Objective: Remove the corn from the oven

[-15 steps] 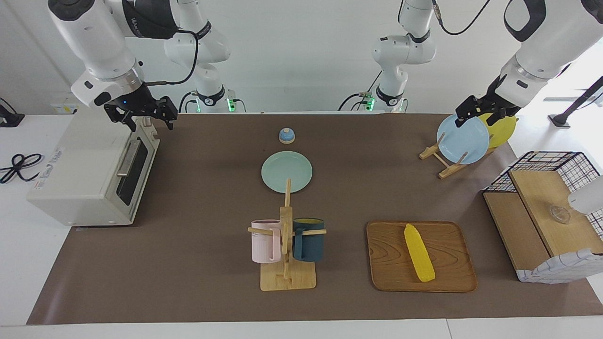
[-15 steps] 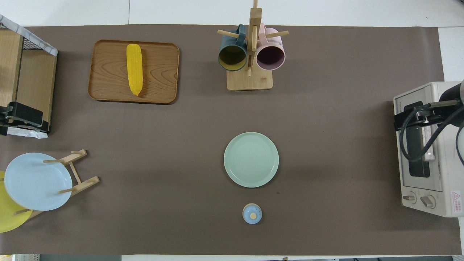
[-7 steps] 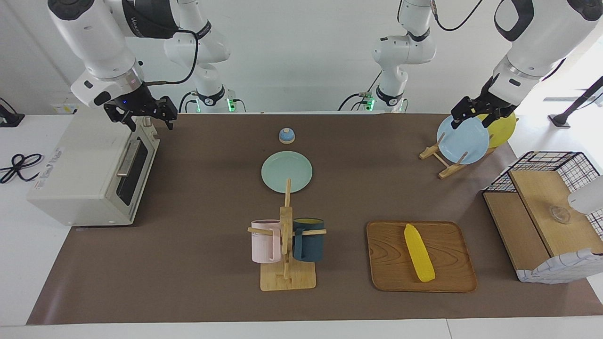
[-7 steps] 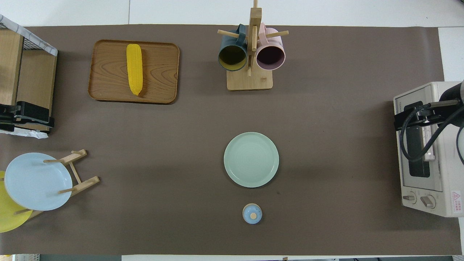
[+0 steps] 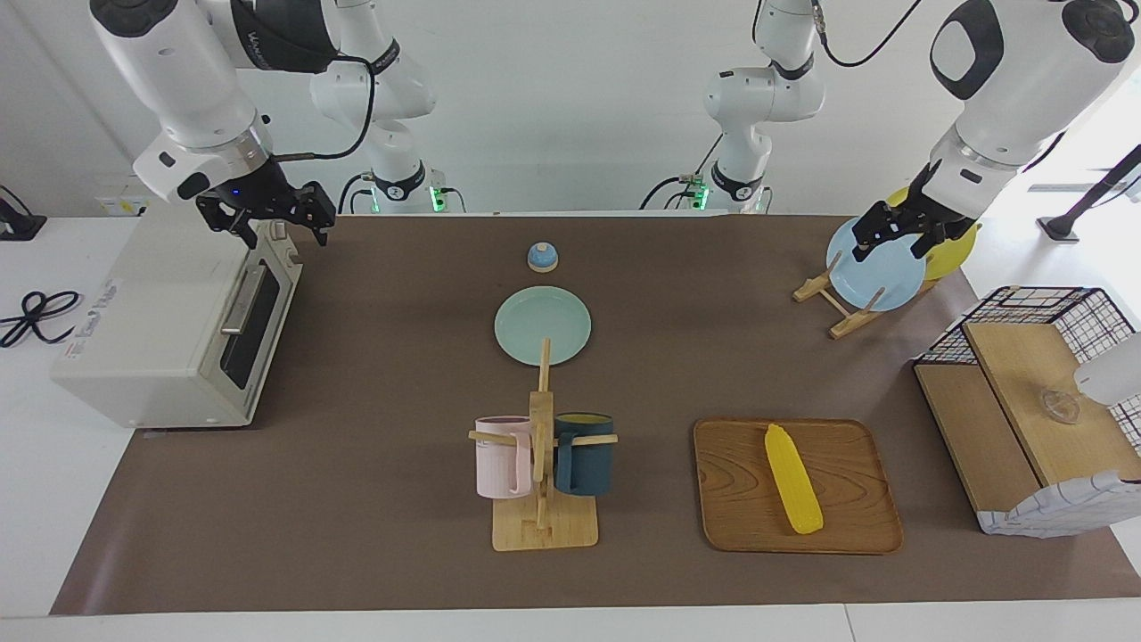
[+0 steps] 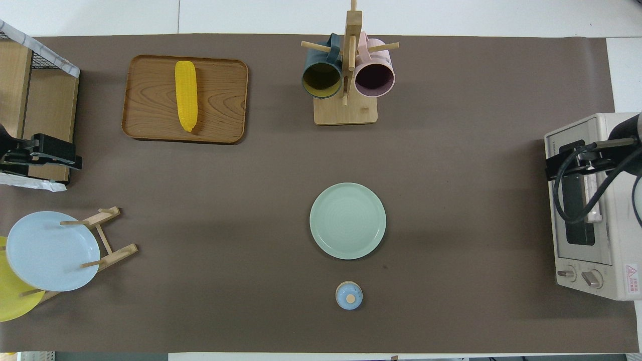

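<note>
Corn (image 5: 792,479) lies flat on the wooden tray (image 5: 731,499), lengthwise toward and away from the robots, tapered tip pointing toward them, blunt end toward the table's edge; already outside the oven (image 5: 169,330), which sits at the right arm's end of the table with its glass door shut. Tray is toward the left arm's end, farther from the robots than the plate rack (image 5: 842,308). Right gripper (image 5: 267,218) hangs over the oven's top front edge, above the door, jaws spread wide, nothing in them. Left gripper (image 5: 891,234) is up over the blue plate (image 5: 878,272) on the rack, jaws likewise wide and empty; in the overhead view it shows over the edge of the wire-framed shelf basket (image 6: 35,100). Handling judgement: the cob looks light and rigid, likely a moulded model, with a glossy kernelled surface that could slip or roll between narrow fingers. Best hold would be across the thick middle, fingers closing on its two long sides, coming straight down; the taper near the tip would let it squirt out. Not fragile by appearance. The tray's low rim should not obstruct a top grasp.
</note>
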Robot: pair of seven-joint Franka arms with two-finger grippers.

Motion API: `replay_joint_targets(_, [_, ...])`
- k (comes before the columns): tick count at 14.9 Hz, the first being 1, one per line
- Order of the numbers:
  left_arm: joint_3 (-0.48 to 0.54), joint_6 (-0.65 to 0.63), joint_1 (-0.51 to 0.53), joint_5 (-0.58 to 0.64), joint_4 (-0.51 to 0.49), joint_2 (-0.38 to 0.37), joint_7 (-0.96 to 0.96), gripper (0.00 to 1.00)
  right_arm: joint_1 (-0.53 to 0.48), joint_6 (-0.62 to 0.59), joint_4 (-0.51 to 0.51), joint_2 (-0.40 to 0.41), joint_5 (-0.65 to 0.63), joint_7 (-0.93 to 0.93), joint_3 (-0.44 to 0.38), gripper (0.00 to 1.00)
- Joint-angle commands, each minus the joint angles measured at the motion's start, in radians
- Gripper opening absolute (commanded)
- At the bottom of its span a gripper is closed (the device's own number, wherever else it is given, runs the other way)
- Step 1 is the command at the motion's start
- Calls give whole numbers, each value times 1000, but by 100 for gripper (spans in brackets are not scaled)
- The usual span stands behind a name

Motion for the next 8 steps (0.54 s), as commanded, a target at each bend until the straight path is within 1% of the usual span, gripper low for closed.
replay_joint_targets(1, [-10, 18, 10, 26, -7, -9, 3, 100, -5, 5, 4, -3, 27, -19, -1, 100])
replay_joint_targets(3, [-11, 24, 5, 58, -7, -9, 4, 100, -4, 7, 4, -3, 27, -19, -1, 100])
replay_joint_targets(8, [-11, 36, 0, 61, -7, -9, 4, 100, -2, 5, 4, -3, 27, -19, 1, 100])
